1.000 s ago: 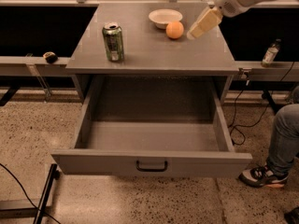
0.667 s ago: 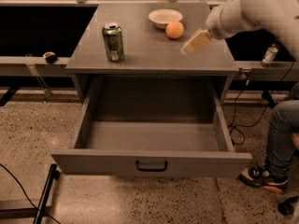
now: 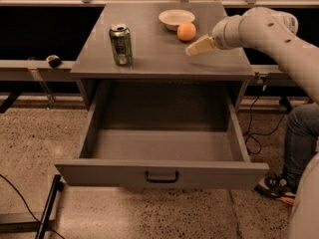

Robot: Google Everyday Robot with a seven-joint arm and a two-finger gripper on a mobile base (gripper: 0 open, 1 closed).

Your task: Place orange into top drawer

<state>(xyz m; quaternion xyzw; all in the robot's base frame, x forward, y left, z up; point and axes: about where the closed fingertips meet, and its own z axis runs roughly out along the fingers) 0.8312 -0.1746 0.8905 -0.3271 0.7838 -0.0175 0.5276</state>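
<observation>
The orange (image 3: 186,32) sits on the grey cabinet top (image 3: 159,59), just in front of a shallow white bowl (image 3: 176,18). The gripper (image 3: 193,50) hovers over the cabinet top, a little in front and to the right of the orange, with a small gap between them. Its cream fingers point left, toward the middle of the top. The white arm (image 3: 269,31) reaches in from the right. The top drawer (image 3: 162,172) is pulled wide open below; its inside is bare and its dark pull handle (image 3: 162,176) faces me.
A green drink can (image 3: 121,44) stands upright on the left of the cabinet top. A person's leg and shoe (image 3: 299,148) are at the right beside the drawer. Cables (image 3: 259,133) lie on the floor. A small dark object (image 3: 53,60) rests on the left rail.
The arm has swung down and toward me from the back right. The gripper now sits lower, just in front and right of the orange. The orange, bowl and can have not moved.
</observation>
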